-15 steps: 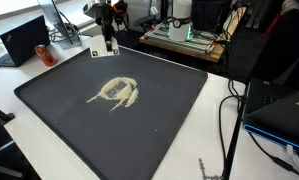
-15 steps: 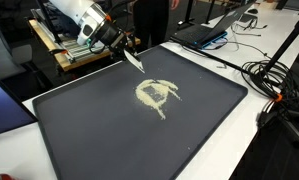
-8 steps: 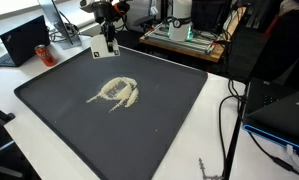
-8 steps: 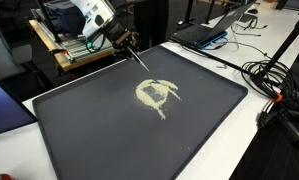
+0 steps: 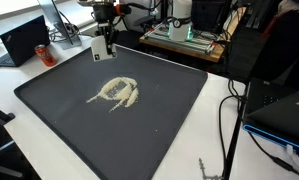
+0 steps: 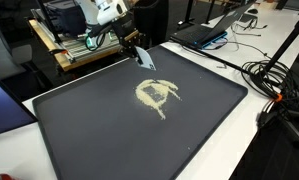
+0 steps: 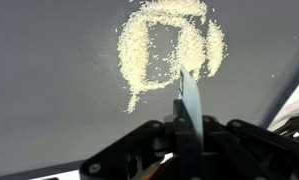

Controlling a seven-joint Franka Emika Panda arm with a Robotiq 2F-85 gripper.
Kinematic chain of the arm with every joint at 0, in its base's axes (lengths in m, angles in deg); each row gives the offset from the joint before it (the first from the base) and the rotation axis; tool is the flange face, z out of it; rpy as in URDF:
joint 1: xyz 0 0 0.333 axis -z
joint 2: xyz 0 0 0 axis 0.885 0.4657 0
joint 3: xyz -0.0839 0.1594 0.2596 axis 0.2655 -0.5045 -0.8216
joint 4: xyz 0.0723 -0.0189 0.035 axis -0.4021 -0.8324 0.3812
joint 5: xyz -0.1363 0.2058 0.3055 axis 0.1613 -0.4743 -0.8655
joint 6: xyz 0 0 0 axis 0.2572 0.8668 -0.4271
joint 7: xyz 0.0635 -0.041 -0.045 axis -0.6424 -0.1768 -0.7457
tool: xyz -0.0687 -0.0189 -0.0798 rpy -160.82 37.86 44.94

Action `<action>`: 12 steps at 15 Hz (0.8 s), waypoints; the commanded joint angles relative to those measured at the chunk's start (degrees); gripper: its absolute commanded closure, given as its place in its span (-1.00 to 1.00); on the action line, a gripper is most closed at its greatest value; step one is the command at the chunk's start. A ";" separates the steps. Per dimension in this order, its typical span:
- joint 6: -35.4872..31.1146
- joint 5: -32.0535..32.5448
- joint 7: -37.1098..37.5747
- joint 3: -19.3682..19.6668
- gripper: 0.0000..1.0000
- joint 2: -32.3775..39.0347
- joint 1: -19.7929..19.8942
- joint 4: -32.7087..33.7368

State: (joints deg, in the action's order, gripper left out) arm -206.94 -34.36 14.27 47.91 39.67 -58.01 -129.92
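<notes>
On the white counter (image 5: pixel 194 140), a dark grey rectangular mat (image 5: pixel 159 130) carries a ring-shaped heap of pale grains (image 5: pixel 116 92) at its middle. Beyond, near the far edge, the tool (image 5: pixel 106 37) is pinching a thin white flat scraper (image 5: pixel 97 47), apart from the grains.

In the wrist view the end effector (image 7: pixel 181 135) is dark and cut off by the bottom edge, but its grip on the thin blade (image 7: pixel 188 92) can be made out. The grain pile (image 7: pixel 139 55) runs off the top edge. In both exterior views the blade is clearly visible.
</notes>
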 commanded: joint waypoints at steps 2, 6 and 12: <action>-7.13 15.10 4.82 0.69 0.98 -1.57 -2.59 -3.02; -8.83 34.85 11.36 4.22 0.98 -0.78 -3.78 -3.66; -4.34 60.49 19.67 5.15 0.98 -2.39 -2.29 -2.09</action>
State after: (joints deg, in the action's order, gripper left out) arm -214.63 17.62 30.84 54.83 39.57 -61.87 -132.36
